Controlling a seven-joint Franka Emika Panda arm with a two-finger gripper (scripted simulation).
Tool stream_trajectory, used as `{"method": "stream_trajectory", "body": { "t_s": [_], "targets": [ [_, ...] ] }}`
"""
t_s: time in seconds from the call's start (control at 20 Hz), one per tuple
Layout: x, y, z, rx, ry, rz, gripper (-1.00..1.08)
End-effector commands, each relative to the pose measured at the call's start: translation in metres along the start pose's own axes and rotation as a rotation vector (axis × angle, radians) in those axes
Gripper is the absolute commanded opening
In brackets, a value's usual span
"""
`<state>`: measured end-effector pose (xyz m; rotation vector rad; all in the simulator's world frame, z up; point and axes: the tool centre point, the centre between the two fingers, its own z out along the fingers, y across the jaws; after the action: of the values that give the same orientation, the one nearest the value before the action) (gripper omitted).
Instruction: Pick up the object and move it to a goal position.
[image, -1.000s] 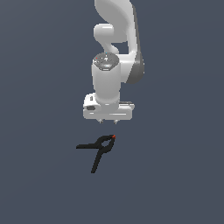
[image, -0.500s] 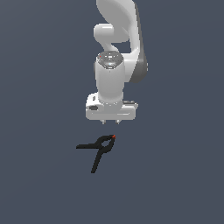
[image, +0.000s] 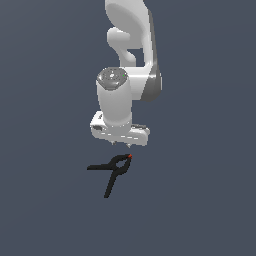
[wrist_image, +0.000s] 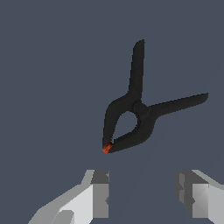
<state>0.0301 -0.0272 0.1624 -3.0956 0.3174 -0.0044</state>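
The object (image: 114, 169) is a small black spring clamp with two thin splayed handles, a looped jaw and a red-orange tip (image: 130, 156). It lies flat on the dark grey floor. My gripper (image: 121, 144) hangs just above and behind the tip end, apart from the clamp. In the wrist view the clamp (wrist_image: 139, 114) lies ahead of the two grey fingers (wrist_image: 99, 193), which stand wide apart with nothing between them; my gripper (wrist_image: 142, 194) is open.
The white arm (image: 127, 65) rises above the hand toward the top of the exterior view. Plain dark grey floor (image: 200, 200) surrounds the clamp on all sides.
The hand has lowered a little and shifted slightly toward the exterior view's left. The clamp has not moved.
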Motion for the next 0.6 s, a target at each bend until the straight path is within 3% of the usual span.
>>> {"method": "stream_trajectory", "body": {
  "t_s": [0.0, 0.55],
  "targets": [
    [0.006, 0.008, 0.006, 0.010, -0.015, 0.079, 0.28],
    [0.036, 0.054, 0.039, 0.060, -0.103, 0.516, 0.28]
  ]
}}
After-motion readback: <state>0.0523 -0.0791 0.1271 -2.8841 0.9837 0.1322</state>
